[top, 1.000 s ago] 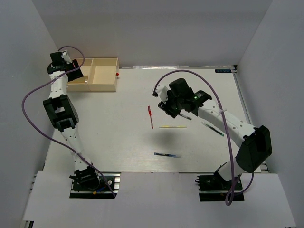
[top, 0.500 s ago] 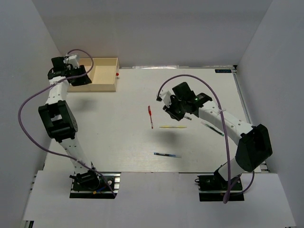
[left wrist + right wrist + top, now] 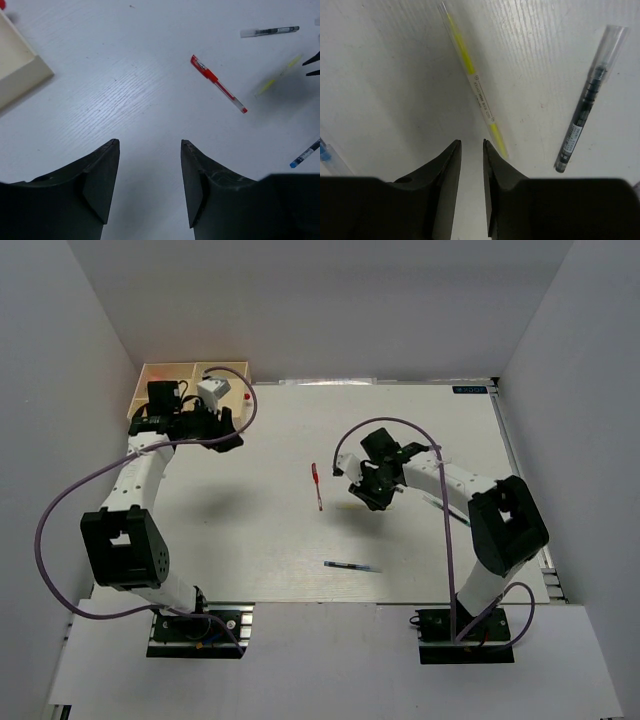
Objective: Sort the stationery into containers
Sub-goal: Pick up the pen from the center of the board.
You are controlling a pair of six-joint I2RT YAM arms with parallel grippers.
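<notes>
Top view: cream three-compartment tray (image 3: 232, 367) in the upper left corner of the table (image 3: 270, 540). Left tool (image 3: 222, 432) hangs over bare table just below and right of the tray. Right tool (image 3: 372, 495) is right of centre, low over the table.

Pens on the table, top view: red pen (image 3: 317, 485) at centre, near vertical; blue pen (image 3: 352, 566) below centre, near horizontal; dark clear pen (image 3: 447, 510) right of the right tool, partly hidden by the arm.

Left wrist view: left tool (image 3: 150, 185) has its jaws well apart, with only bare table between them. Tray corner (image 3: 22, 67) at upper left, red knob (image 3: 2, 4) at the frame's top left edge. Red pen (image 3: 218, 84) upper right of centre, lying apart from the tool.

Right wrist view: right tool (image 3: 471, 175) has its jaws apart by a narrow gap showing only table. Yellow-green pen (image 3: 475, 90) runs diagonally from upper left to lower centre; its lower end lies just beside the right-hand finger (image 3: 500, 190), outside the gap. Whether it touches, cannot tell. Dark clear pen (image 3: 585, 100) lies at right, well clear of the jaws. Blue pen (image 3: 325, 152) is cut off by the left edge.
</notes>
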